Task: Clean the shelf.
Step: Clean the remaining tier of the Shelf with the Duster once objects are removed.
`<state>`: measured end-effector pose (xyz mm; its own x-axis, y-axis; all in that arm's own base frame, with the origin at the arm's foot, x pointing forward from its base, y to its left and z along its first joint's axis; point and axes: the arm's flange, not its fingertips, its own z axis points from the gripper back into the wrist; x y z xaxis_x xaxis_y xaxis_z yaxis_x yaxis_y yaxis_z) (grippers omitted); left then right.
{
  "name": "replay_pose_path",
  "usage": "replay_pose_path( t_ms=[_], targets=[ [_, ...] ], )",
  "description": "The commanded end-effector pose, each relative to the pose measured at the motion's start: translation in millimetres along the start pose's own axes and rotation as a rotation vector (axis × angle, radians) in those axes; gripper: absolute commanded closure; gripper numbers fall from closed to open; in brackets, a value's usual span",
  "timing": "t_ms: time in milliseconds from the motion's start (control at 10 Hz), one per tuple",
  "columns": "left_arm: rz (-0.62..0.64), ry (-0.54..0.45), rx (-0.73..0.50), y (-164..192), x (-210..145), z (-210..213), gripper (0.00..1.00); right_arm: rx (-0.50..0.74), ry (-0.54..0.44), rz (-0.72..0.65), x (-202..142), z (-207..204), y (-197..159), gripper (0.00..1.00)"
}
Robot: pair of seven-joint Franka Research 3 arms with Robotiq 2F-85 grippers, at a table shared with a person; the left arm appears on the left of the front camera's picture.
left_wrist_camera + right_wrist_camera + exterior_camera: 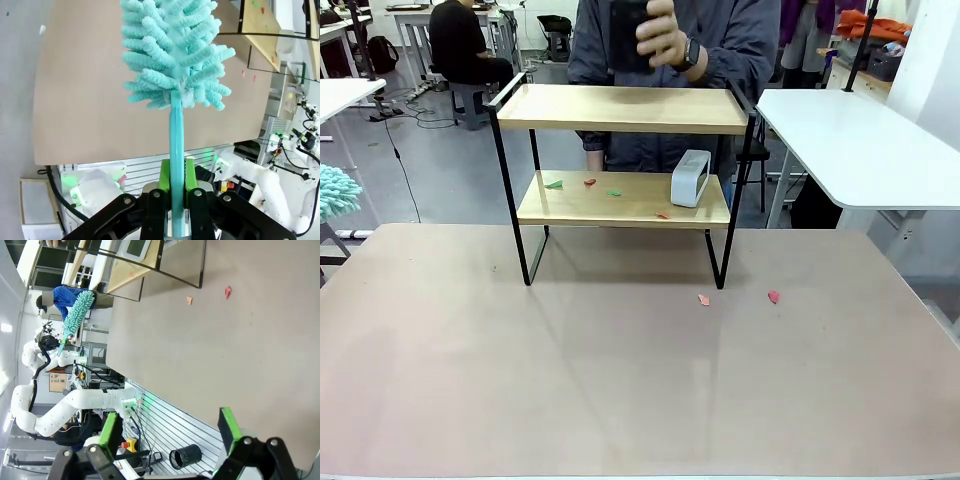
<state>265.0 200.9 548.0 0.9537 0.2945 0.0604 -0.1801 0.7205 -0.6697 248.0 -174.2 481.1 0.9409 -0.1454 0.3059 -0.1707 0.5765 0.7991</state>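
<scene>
The shelf (625, 108) stands at the table's far middle, a black frame with two wooden boards. Its lower board (620, 205) carries a white boxy device (690, 178) and several small green and red paper scraps (588, 183). My left gripper (176, 175) is shut on the handle of a teal fluffy duster (172, 50), whose head also pokes in at the left edge (335, 190) of the front view. My right gripper (169, 427) hangs open above the table's near side with nothing between its fingers. The shelf (135, 265) lies far ahead of it.
Two red scraps (703, 299) (773, 296) lie on the table just in front of the shelf's right leg. Behind the shelf a person holds a black object (630, 35) above the top board. A white table (860, 140) stands at the right.
</scene>
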Motion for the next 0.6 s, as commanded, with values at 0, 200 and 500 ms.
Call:
replay_pose_path(
  t_ms=[0,200,500],
  targets=[
    [-0.003,0.007,-0.003,0.9,-0.1,-3.3,0.88,0.024,-0.016,0.026,1.8,-0.5,1.2,0.00],
    [-0.003,0.007,-0.003,0.9,-0.1,-3.3,0.88,0.024,-0.016,0.026,1.8,-0.5,1.2,0.00],
    [-0.003,0.007,-0.003,0.9,-0.1,-3.3,0.88,0.024,-0.016,0.026,1.8,-0.5,1.2,0.00]
  ],
)
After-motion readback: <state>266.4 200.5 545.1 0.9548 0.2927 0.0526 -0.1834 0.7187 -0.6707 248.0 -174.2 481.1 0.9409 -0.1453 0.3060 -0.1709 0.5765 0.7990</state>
